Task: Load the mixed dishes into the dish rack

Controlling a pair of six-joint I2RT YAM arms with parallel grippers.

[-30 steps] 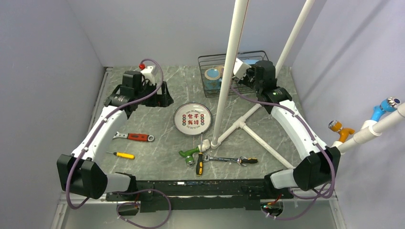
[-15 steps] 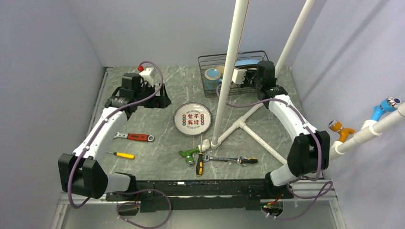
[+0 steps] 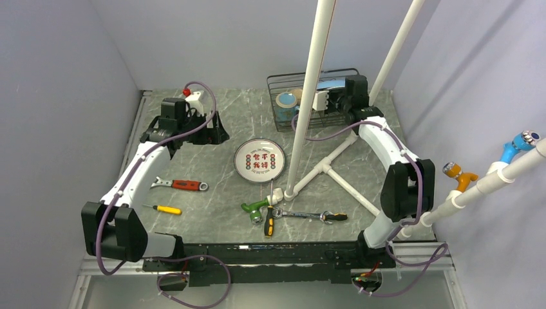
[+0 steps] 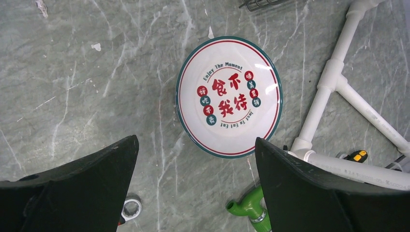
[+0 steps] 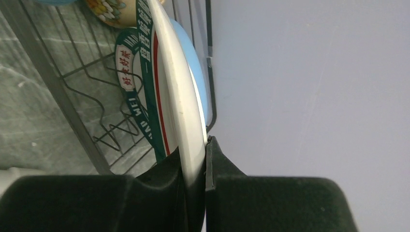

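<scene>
**Spotter:** What are you holding?

**Me:** My right fingers [image 5: 217, 164] are pinched across the rim of the green-patterned plate [image 5: 181, 96]; it stands on edge, reaching away from them into the dish rack [image 5: 59, 82]; whether it is seated in a slot, I cannot tell.

**Spotter:** How does it handle?

**Me:** I'd judge it stiff glazed ceramic; weighty for a rim pinch, slick, and quick to chip against wire; the rim is the only sensible hold, so let go only once the wires carry it.

**Spotter:** And the left?

**Me:** My left fingers [image 4: 82, 193] are spread wide and holding nothing; the red-lettered plate [image 4: 228, 96] lies flat on the surface [image 4: 72, 72] just ahead of them, between the tips; lying flat, I expect it wants its edge taken across the thickness.

**Spotter:** Give me a count.

**Me:** At least four plates: one in my right fingers; the light-blue plate [image 5: 196, 63] just behind it, on edge; another green-rimmed one in the rack; one flat below my left. One teal mug [image 3: 286, 102] in the rack, beyond my right fingers. Bowls: none I can be sure of; a yellowish flowered piece past the held plate is too cropped to name.
</scene>
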